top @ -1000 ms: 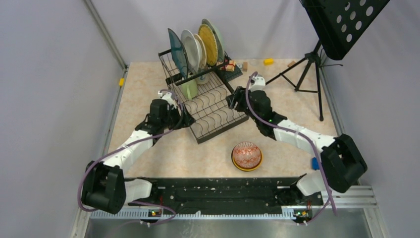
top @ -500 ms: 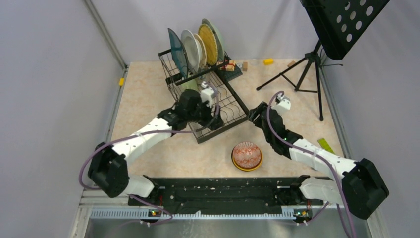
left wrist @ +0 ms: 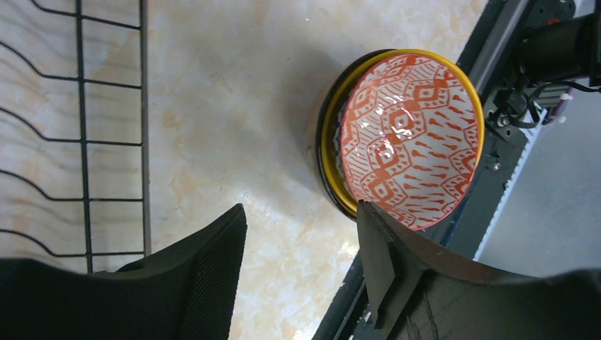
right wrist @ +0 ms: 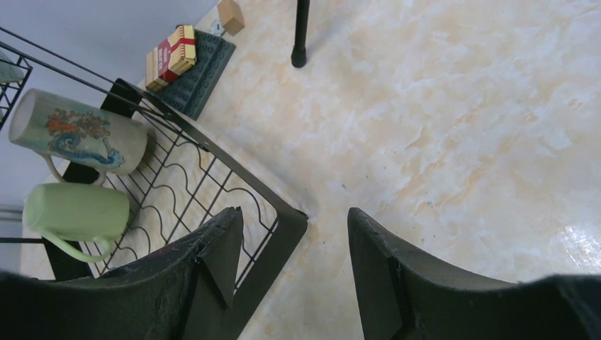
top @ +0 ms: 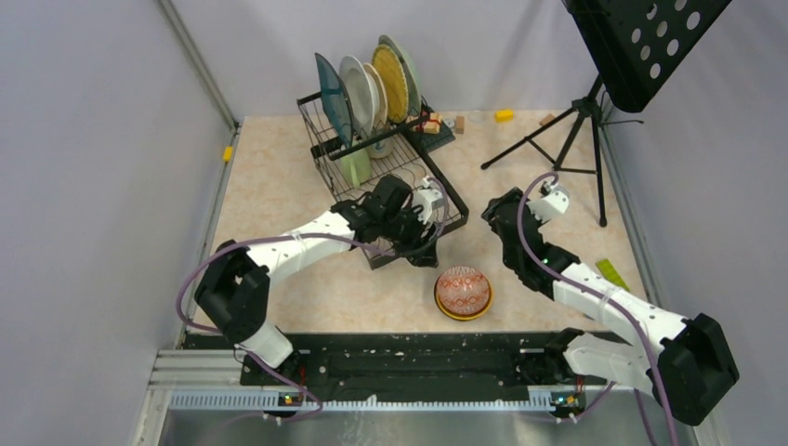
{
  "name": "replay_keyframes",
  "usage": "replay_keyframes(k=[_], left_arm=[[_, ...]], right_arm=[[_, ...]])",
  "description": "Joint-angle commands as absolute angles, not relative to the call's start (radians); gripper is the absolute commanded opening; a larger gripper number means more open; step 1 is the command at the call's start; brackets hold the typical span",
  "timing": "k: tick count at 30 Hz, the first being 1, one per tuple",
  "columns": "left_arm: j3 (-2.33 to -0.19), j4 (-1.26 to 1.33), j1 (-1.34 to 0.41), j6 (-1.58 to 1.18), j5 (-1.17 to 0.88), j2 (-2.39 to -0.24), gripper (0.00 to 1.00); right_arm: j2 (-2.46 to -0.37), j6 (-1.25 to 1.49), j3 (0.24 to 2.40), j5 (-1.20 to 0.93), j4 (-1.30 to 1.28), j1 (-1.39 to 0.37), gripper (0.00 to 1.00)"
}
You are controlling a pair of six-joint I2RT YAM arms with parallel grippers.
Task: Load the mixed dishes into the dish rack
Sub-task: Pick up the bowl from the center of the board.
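Five plates (top: 364, 88) stand on edge in the raised far section of the black wire dish rack (top: 413, 163). Two mugs sit side by side at the far end of its flat tray: a light-green mug (right wrist: 74, 211) and a cream mug (right wrist: 79, 136) with a painted design. Out on the tabletop (top: 279, 186) is the red-patterned bowl (left wrist: 407, 138), nested inside the yellow-orange bowl (left wrist: 327, 149), on the near side just right of the rack's near corner. The left fingers (left wrist: 223, 237) hover over the tabletop between the rack's edge and the bowls, spread apart with nothing in them. The right fingers (right wrist: 225, 237) hang just beside the rack's right-hand corner, also parted and holding nothing. The music stand tripod (top: 567, 139) is off at the far right.
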State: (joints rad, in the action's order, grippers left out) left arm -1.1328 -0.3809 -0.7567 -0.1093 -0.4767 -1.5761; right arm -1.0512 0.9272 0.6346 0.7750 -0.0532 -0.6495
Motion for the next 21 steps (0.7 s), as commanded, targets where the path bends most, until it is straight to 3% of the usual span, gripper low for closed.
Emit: replay_keyframes(k=[1,8,21], left_arm=[[-1.199,-0.419,-0.772,-0.070,-0.578,-1.614,0.63],[-1.231,-0.439,-0.819,-0.061,-0.594,-1.652,0.62],[-1.333,-0.555,-0.882,-0.075,-0.475,-1.759,0.53]], right_arm=[[-1.027,0.957,0.626,0.813,-0.060,-0.645,0.58],[-1.036,0.956,0.627,0.810,-0.064,-0.646,0.58],[-1.013,0.996,0.611,0.838,-0.094,-0.645,0.58]])
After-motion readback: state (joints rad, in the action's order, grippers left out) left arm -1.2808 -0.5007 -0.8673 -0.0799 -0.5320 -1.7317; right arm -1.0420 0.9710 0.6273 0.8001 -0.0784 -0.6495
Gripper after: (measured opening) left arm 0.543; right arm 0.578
